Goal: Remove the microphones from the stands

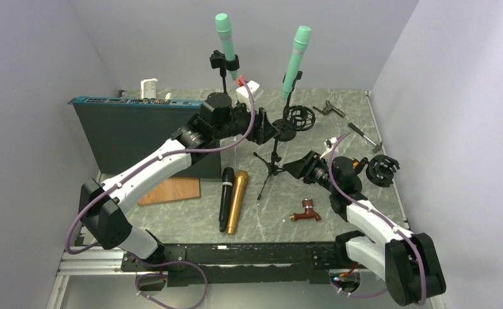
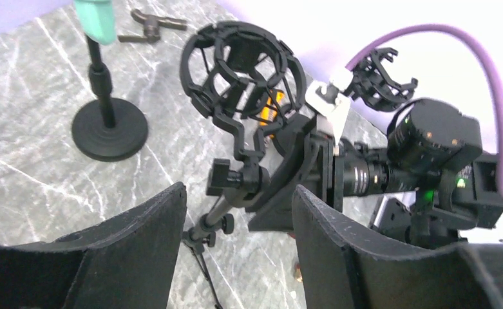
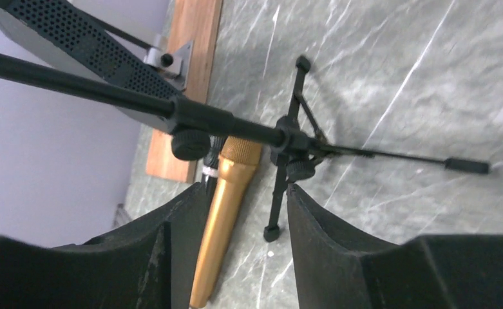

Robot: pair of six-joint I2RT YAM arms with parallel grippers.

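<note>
Two mint-green microphones stand in clips on stands at the back: the left one [image 1: 224, 35] and the right one [image 1: 296, 56], whose stand has a round base [image 2: 110, 132]. Its lower end shows in the left wrist view [image 2: 95, 18]. A tripod stand [image 1: 271, 162] carries an empty black shock mount [image 2: 245, 77]. My left gripper [image 1: 266, 129] is open and empty beside that mount's stem [image 2: 239, 193]. My right gripper [image 1: 298, 167] is open and empty just right of the tripod pole [image 3: 171, 108]. A gold microphone [image 3: 226, 212] and a black one [image 1: 226, 196] lie on the table.
A dark box [image 1: 132, 125] stands at the back left with a wooden board [image 1: 170, 191] before it. A brown tap [image 1: 306, 212], a second shock mount [image 1: 384, 168] and metal tools [image 1: 331, 108] lie on the right. A white box [image 1: 248, 87] sits at the back.
</note>
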